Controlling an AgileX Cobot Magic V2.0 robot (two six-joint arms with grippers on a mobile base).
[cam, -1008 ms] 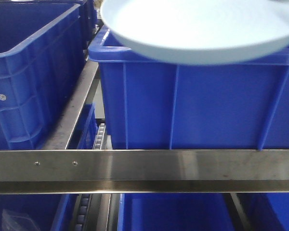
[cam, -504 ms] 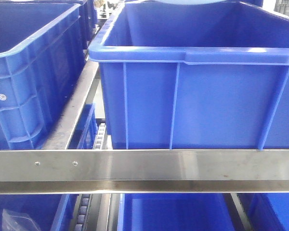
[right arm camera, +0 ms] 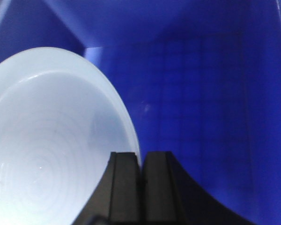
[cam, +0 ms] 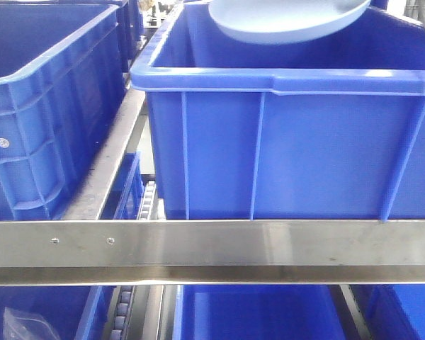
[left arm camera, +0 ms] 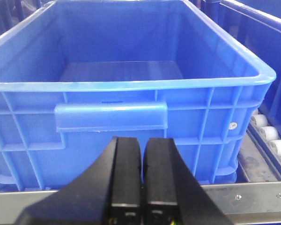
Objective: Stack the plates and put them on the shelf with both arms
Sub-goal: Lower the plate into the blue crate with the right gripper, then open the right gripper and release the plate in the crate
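The shelf (cam: 212, 244) carries at least three blue crates (cam: 283, 142). One plate (cam: 283, 18) hangs at twelve o'clock over the centre crate, pinched by the right gripper (right arm camera: 140, 161). The left gripper (left arm camera: 141, 150) is pressed together, empty. Placing appears underway; next, lower gently and release.

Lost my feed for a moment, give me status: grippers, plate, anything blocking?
Left gripper shut, empty, facing an empty blue crate. Right gripper shut on the plate rim, over the right crate. No obstruction seen.
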